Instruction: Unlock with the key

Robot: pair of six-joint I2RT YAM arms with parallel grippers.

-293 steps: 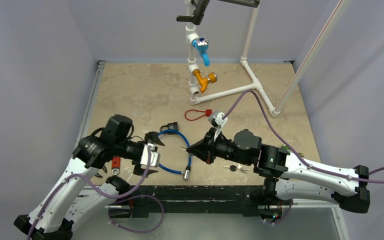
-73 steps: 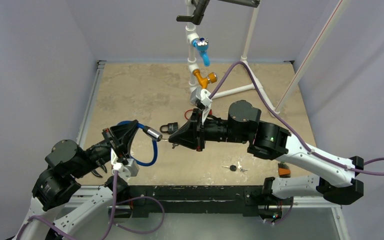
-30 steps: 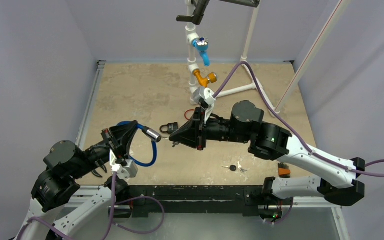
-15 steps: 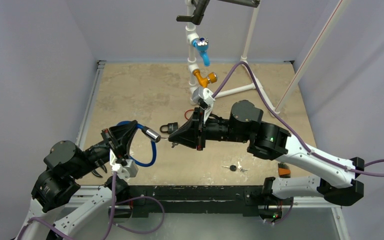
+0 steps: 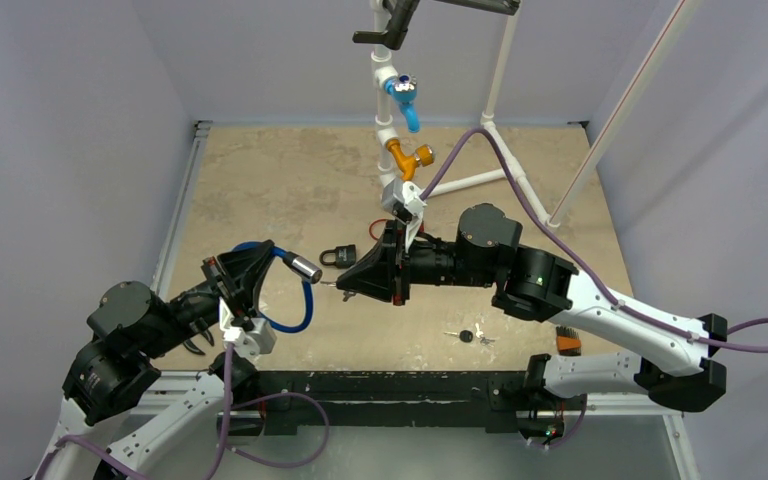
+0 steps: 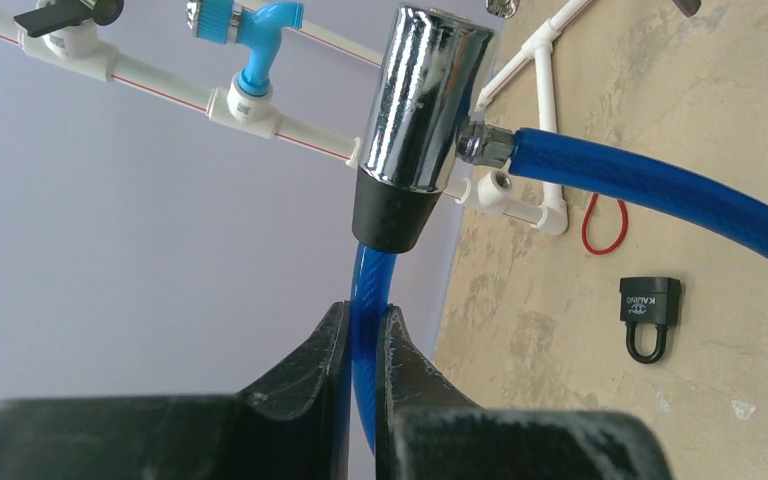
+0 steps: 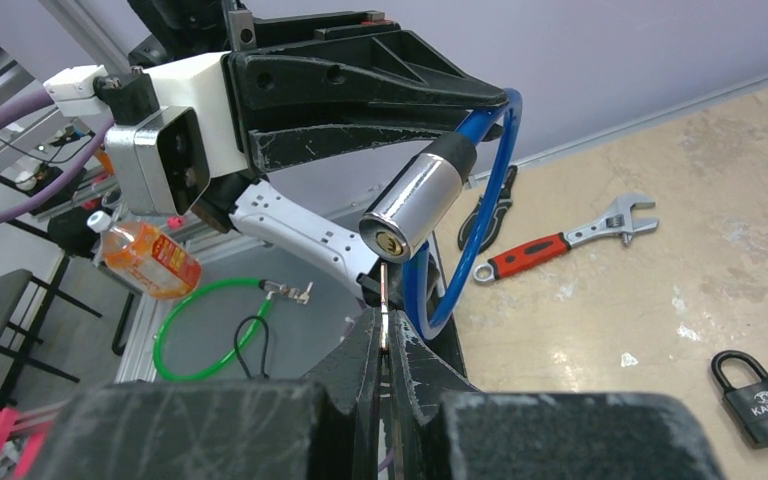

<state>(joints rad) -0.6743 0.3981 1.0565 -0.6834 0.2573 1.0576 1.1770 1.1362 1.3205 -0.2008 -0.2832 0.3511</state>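
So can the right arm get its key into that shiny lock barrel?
Probably yes: the small metal key in the right pincer sits under the chrome lock barrel, by its keyhole, nothing between.

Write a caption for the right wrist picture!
Right gripper aims a key at the blue cable lock held by the left gripper.

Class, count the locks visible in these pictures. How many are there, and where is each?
2. The blue cable lock is gripped by the left end effector above the table; the black padlock lies flat on the table near it. Others may be hidden from view.
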